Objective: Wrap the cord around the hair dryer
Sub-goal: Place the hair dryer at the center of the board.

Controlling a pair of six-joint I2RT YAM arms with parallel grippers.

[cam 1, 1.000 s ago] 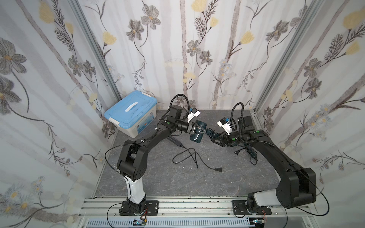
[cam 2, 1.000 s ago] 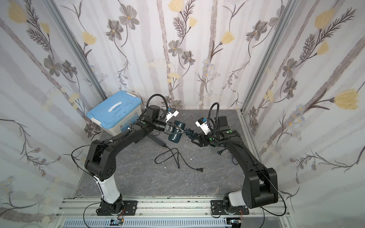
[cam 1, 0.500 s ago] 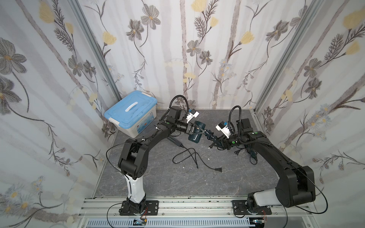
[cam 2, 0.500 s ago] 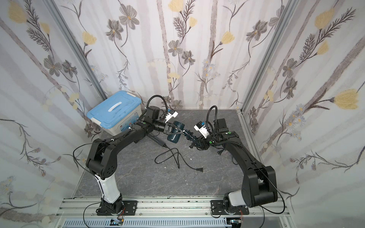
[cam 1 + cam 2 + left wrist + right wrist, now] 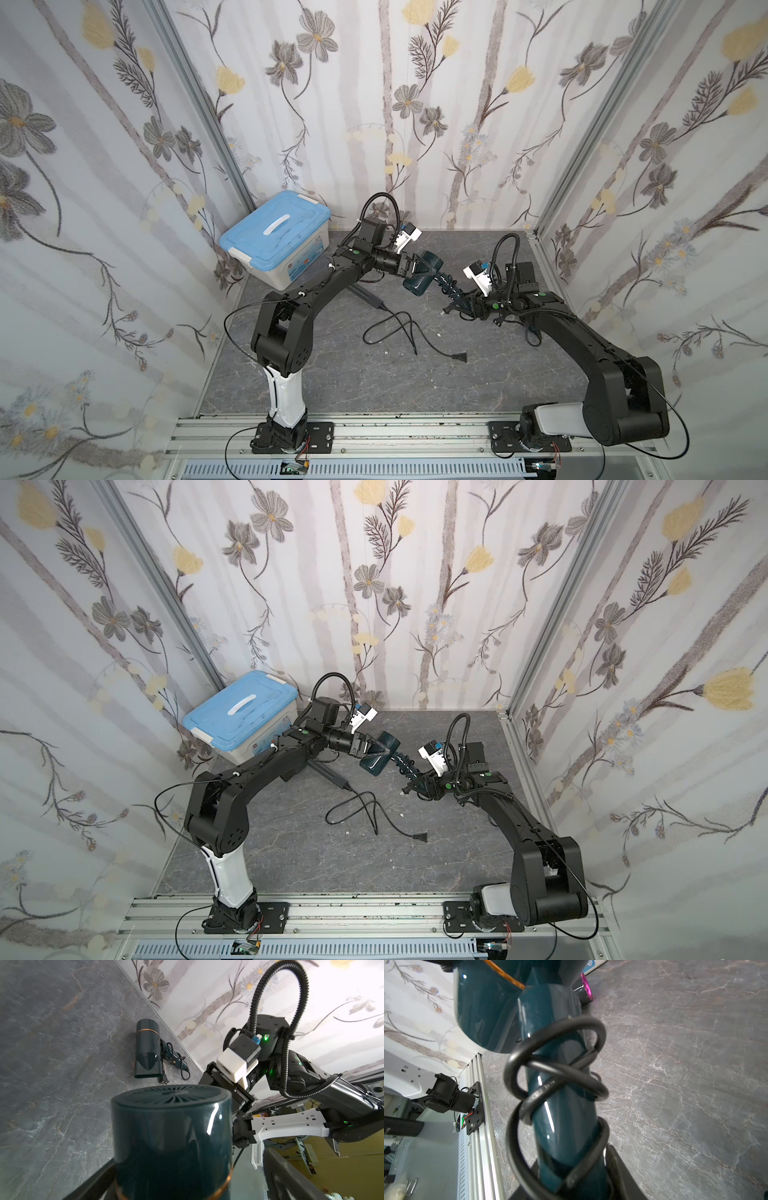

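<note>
1. The teal hair dryer (image 5: pixel 417 284) is held up off the grey tabletop (image 5: pixel 332 382), between the 2 arms near the back wall.
2. The right pincer (image 5: pixel 455 303) is closed on the lower end of the dryer's handle (image 5: pixel 562 1126), with the lowest turn of the black cord (image 5: pixel 548 1086) right at its jaws.
3. That cord coils loosely around the handle in about 3 turns, leaving gaps between cord and handle.
4. The left pincer (image 5: pixel 428 269) stands wide open with the dryer's barrel between its jaws. The left wrist view shows a gap between the barrel and 1 jaw.
5. Another teal dryer (image 5: pixel 146 1047), its cord bundled at its side, lies on the tabletop near the right arm.
6. A dark rod-shaped styling tool (image 5: pixel 368 294) lies under the left arm. Its loose cord (image 5: pixel 433 345) trails to a plug (image 5: pixel 461 356).
7. A blue-lidded storage box (image 5: pixel 276 237) sits in the back left corner.
</note>
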